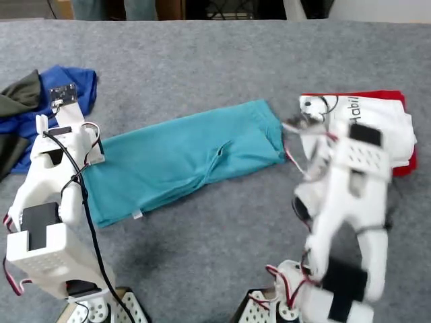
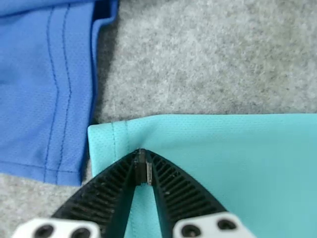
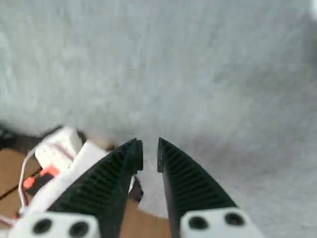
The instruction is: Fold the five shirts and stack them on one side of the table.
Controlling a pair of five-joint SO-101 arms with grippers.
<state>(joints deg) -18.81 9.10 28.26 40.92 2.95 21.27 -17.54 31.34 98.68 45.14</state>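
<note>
Jaws of left gripper (image 2: 142,166) pinch teal shirt (image 2: 223,158) by hem; right gripper (image 3: 147,149) barely parted.

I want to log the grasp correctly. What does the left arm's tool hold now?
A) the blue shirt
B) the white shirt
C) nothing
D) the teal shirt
D: the left tool is shut on the edge of the teal shirt, and the blue shirt lies beside it, outside the grip.
</note>
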